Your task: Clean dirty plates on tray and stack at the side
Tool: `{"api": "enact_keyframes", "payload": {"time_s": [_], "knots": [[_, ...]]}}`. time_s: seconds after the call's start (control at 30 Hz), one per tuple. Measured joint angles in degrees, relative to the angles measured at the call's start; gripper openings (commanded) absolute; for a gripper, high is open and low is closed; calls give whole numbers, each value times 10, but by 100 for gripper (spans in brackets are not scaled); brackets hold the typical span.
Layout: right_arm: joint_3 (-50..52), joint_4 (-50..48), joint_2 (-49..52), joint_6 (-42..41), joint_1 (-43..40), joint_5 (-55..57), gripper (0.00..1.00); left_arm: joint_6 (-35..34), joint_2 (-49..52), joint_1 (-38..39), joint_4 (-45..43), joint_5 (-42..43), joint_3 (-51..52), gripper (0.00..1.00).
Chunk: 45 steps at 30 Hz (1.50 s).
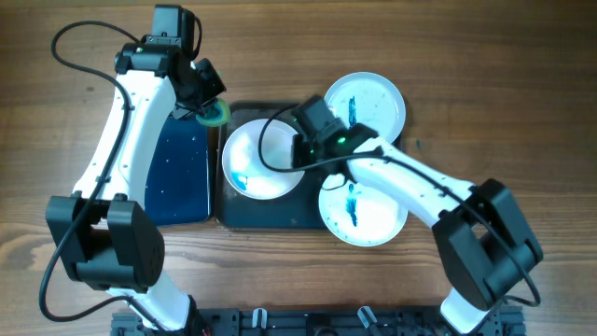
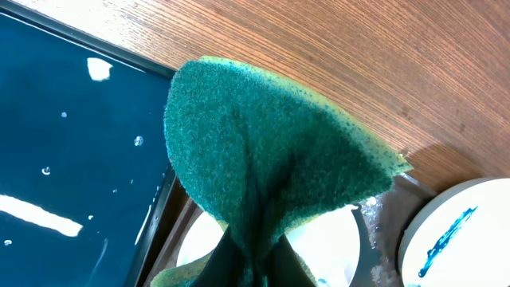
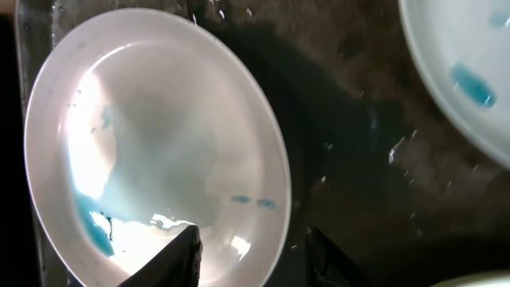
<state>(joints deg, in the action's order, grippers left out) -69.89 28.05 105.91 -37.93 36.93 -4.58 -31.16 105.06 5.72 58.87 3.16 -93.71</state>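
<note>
Plate (image 3: 159,127) rim within spread right claw (image 3: 253,239)

Left arm (image 1: 131,131) reaches to 1 o'clock, left gripper (image 2: 249,253) pinching a sponge (image 2: 263,143). Right arm (image 1: 410,182) reaches to 10 o'clock, right gripper (image 3: 255,251) spread.

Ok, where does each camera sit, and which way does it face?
Overhead: above the wooden table, straight down; the left arm and right arm show.
Left wrist: on the left gripper, facing down; its fingers clamp the folded green sponge.
Right wrist: on the right gripper, down onto the round white blue-smeared plate; dark fingertips show.
Shared: overhead and right wrist both show that plate.
</note>
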Motion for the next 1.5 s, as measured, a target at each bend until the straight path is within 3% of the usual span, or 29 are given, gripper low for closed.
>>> {"api": "enact_keyframes", "payload": {"time_s": [0.2,0.3,0.47,0.57,0.67,0.77,0.97,1.33,1.5], "knots": [[-91,50,66,168,-65,-76,43,0,0,0,-10,0,0,4],[-157,86,124,231,-67,-96,33,0,0,0,-11,0,0,4],[-199,97,182,277,-66,-113,18,0,0,0,-11,0,0,4],[-199,99,190,286,-66,-120,15,-4,0,0,-12,0,0,4],[-200,99,196,271,-66,-122,4,-13,0,0,-13,0,0,4],[-200,107,198,228,-66,-129,4,-17,0,3,-13,0,0,4],[-214,157,198,28,-60,-78,4,-22,0,31,-21,0,17,4],[-214,155,197,17,-59,-71,4,-34,29,102,-251,-35,264,4],[-214,154,197,17,-59,-70,4,-34,14,109,-316,-59,314,4]]}}
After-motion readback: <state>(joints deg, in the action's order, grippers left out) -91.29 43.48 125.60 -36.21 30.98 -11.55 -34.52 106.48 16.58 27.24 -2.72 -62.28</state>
